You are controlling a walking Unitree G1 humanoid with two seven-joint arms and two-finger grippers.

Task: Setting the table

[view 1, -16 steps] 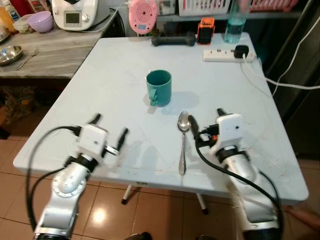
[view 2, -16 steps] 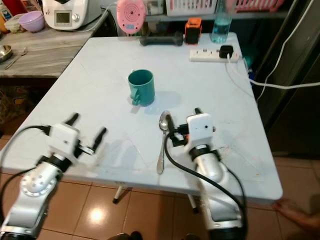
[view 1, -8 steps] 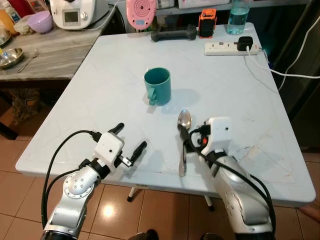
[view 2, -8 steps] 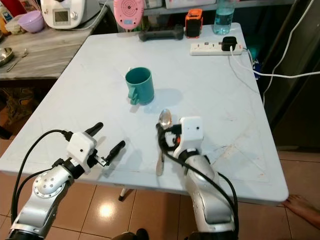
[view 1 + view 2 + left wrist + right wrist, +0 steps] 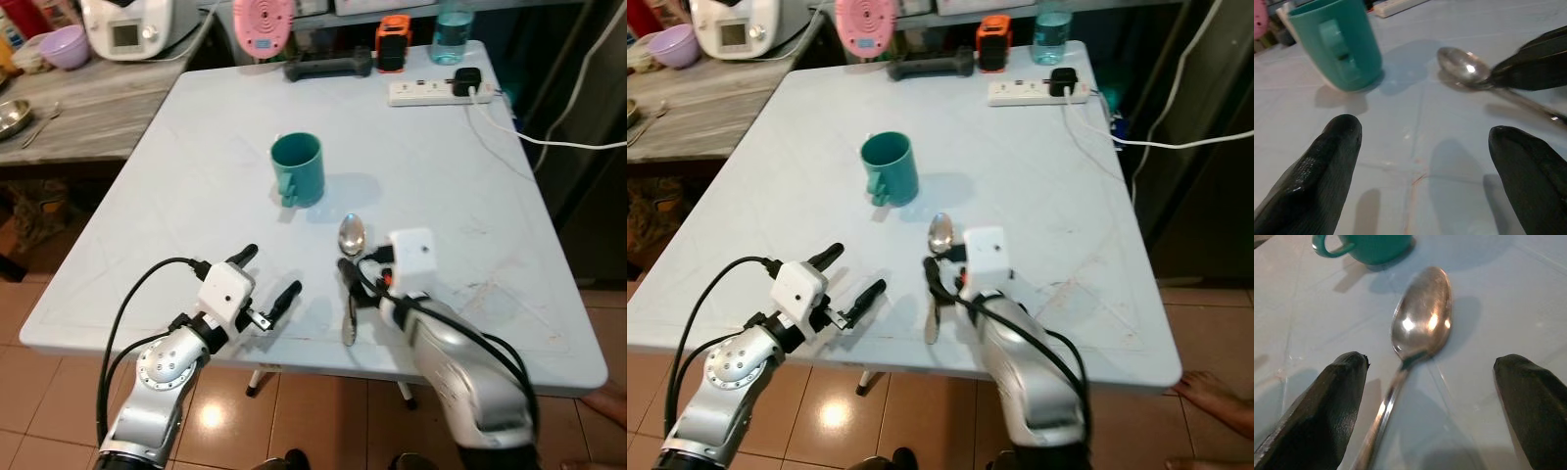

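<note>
A teal mug [image 5: 298, 168] stands mid-table, handle toward me. A steel spoon [image 5: 350, 289] lies just nearer, its bowl [image 5: 1422, 313] pointing at the mug. My right gripper [image 5: 1430, 363] is open and low over the table, one finger on either side of the spoon's neck, not touching it. Its left finger [image 5: 350, 271] lies across the handle in the eye view. My left gripper [image 5: 266, 277] is open and empty above the near table edge, left of the spoon. In its wrist view, the mug [image 5: 1334, 44] and spoon [image 5: 1464, 68] lie ahead of it.
At the table's far edge sit a white power strip [image 5: 436, 90], a black bar [image 5: 328, 67], an orange device [image 5: 394, 41] and a bottle [image 5: 451, 20]. A wooden counter [image 5: 88, 98] stands at the left. A person's foot [image 5: 1215, 397] is on the floor at the right.
My right gripper has shifted left so its fingers now straddle the spoon. My left gripper has moved right, closer to the spoon. Mug and spoon have stayed put.
</note>
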